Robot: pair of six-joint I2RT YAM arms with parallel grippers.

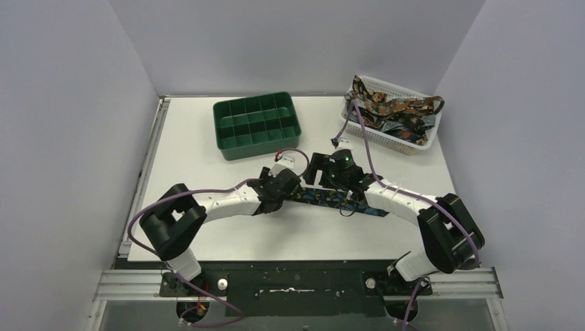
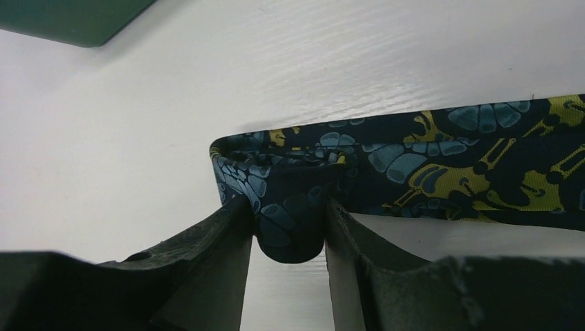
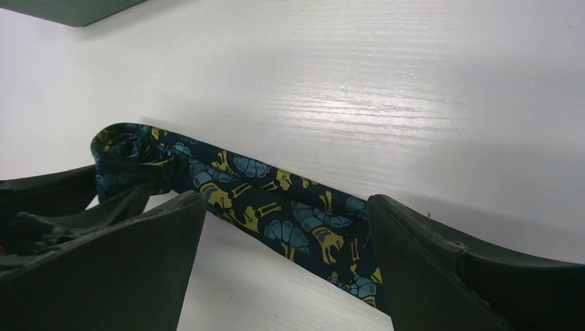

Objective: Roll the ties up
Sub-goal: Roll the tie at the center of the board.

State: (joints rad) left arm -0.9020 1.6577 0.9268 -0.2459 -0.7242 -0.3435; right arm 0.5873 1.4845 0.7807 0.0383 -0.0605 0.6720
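Tie [image 1: 330,201] in play lies on the white table [image 1: 207,165] just ahead of the arm bases, between my two wrists. It is a dark navy strip with blue fan shapes and yellow-green figures, stretched flat and running off toward my right side.

On the left wrist view I see its end turned over into a small, loose roll. My left gripper [image 2: 290,221] is pinching that roll, one finger pressed against each side of it and the bottom of the roll bulging down between them. The rest of the strip leads away flat across the tabletop.

My right gripper [image 3: 286,203] is further along the same strip with its jaws spread wide. One finger stands on each side of the fabric and the strip passes through the gap. I cannot tell whether either finger touches the cloth. The rolled end and the left fingers show at the left edge of that view.

Beyond the grippers, toward the back of the table, sits the green compartment tray [image 1: 259,148]. At the far right corner is the white mesh basket [image 1: 386,141], with the other ties [image 1: 393,110] heaped in it, a few draped over its rim.
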